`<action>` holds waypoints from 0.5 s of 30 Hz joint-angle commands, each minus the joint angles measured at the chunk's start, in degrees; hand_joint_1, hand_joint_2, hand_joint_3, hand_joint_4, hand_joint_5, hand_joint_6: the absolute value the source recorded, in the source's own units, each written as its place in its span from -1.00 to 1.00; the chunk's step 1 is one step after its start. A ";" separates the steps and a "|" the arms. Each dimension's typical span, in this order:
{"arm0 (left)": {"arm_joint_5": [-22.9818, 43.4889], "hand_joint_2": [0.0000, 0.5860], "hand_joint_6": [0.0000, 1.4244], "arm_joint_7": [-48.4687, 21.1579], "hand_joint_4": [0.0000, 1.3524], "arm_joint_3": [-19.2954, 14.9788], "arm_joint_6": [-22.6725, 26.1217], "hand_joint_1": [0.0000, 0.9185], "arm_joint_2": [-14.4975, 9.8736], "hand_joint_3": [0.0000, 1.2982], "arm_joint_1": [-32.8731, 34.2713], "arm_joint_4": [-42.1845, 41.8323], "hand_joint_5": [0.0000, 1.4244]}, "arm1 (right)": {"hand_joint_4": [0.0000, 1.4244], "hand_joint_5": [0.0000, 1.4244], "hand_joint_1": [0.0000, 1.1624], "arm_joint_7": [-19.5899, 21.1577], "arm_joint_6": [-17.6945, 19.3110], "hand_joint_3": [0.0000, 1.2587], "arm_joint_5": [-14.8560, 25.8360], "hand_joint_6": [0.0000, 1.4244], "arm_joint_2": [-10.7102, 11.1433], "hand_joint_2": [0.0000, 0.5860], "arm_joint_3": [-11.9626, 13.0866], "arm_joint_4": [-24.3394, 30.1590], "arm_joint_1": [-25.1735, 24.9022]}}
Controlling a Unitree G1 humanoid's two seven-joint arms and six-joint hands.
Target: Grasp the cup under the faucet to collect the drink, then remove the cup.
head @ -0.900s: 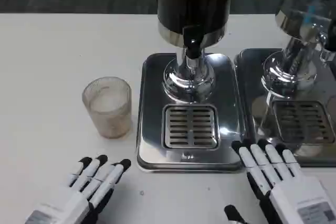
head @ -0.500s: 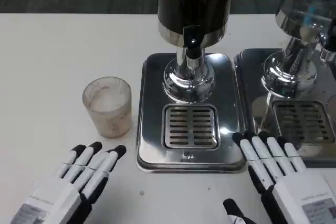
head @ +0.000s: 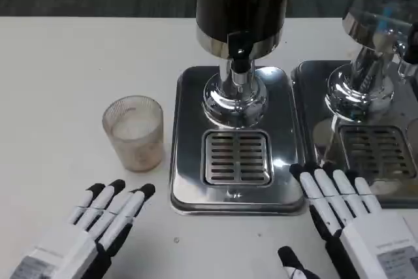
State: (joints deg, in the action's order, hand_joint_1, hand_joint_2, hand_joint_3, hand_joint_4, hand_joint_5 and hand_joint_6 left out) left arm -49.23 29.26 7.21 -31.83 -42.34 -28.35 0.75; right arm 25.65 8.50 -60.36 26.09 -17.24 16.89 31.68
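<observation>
A ribbed translucent cup (head: pixel 134 132) stands upright on the white table, left of the drip tray (head: pixel 189 181) and not under the faucet (head: pixel 240 53). The dark drink dispenser (head: pixel 241 1) rises above the tray's grille (head: pixel 236 157). My left hand (head: pixel 91 227) hovers over the table below the cup, fingers stretched out and apart, holding nothing. My right hand (head: pixel 349 217) hovers at the tray's lower right corner, fingers extended toward a second tray, empty.
A second dispenser (head: pixel 379 24) with its own drip tray (head: pixel 313 135) stands at the right edge. Bare white table (head: pixel 59 76) spreads to the left and behind the cup.
My left hand has risen slightly. The right hand has barely shifted. The cup stays where it was.
</observation>
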 commanded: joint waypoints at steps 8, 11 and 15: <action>4.87 -0.72 -1.00 -0.61 -1.00 -2.75 -4.66 -1.00 -0.11 -1.00 3.61 5.08 -1.00 | -1.00 -1.00 -0.48 -1.17 -1.12 -1.00 -0.85 -1.00 -3.04 0.43 -0.35 2.71 0.71; 6.33 -0.73 -1.00 -0.87 -1.00 -3.16 -5.49 -1.00 0.40 -1.00 4.76 6.04 -1.00 | -1.00 -1.00 -0.48 -1.08 -1.01 -0.99 -0.77 -1.00 -3.60 0.44 -0.21 2.96 0.92; 8.35 -0.74 -1.00 -1.41 -1.00 -3.86 -5.34 -1.00 1.56 -1.00 6.01 6.98 -1.00 | -1.00 -1.00 -0.48 -1.15 -0.97 -0.98 -0.44 -1.00 -4.10 0.44 -0.02 3.19 0.76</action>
State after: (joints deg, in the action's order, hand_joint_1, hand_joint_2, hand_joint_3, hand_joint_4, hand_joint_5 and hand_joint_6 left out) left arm -42.75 28.93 4.20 -36.99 -41.84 -23.36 6.68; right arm 24.86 7.67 -61.16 22.44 -17.46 18.92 32.18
